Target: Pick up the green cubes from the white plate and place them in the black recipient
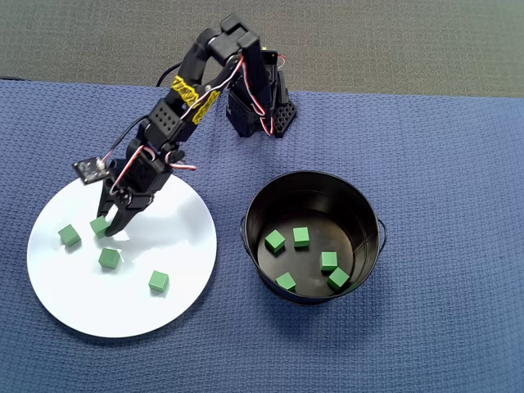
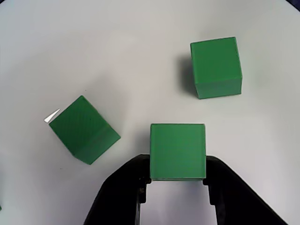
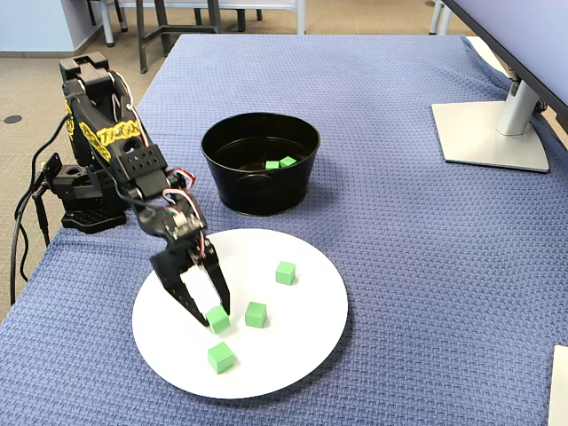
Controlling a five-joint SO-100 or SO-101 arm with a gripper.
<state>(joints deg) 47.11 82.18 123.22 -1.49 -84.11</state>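
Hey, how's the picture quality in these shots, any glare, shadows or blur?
Overhead view: even light, a soft arm shadow on the white plate. Wrist view: sharp green cubes with short dark shadows; the end effector reads as a dark silhouette. Fixed view: the black recipient has a glossy, reflective inside.

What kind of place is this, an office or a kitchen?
Probably an office or lab, not a kitchen: a monitor stand sits on the table's blue cloth, chair legs stand on the floor behind, and a small robot arm works here.
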